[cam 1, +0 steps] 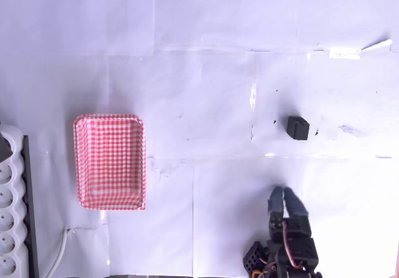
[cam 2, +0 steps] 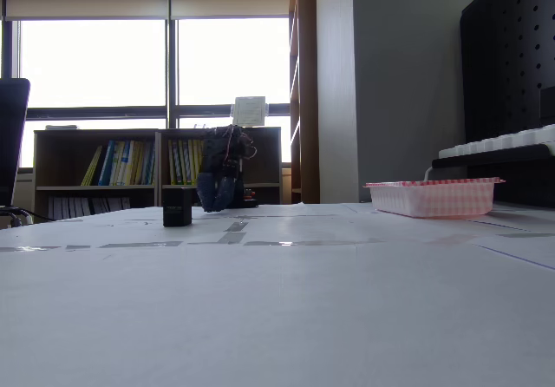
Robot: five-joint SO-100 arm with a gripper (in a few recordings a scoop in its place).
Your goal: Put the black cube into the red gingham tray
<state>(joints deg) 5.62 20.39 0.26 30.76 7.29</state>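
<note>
A small black cube [cam 1: 298,128] rests on the white table right of centre in the overhead view; the low fixed view shows the cube [cam 2: 177,207] at the left. The red gingham tray [cam 1: 110,161] lies empty at the left of the overhead view, and the tray [cam 2: 433,197] appears at the right in the fixed view. My gripper [cam 1: 283,192] sits near the bottom edge, below the cube and well apart from it, its two blue-grey fingers close together with nothing between them. Seen from the fixed view, the gripper [cam 2: 217,201] stands behind the cube.
A white power strip [cam 1: 12,209] with a cable [cam 1: 59,253] lies along the left edge, next to the tray. White paper sheets cover the table, with a piece of tape [cam 1: 345,53] at the upper right.
</note>
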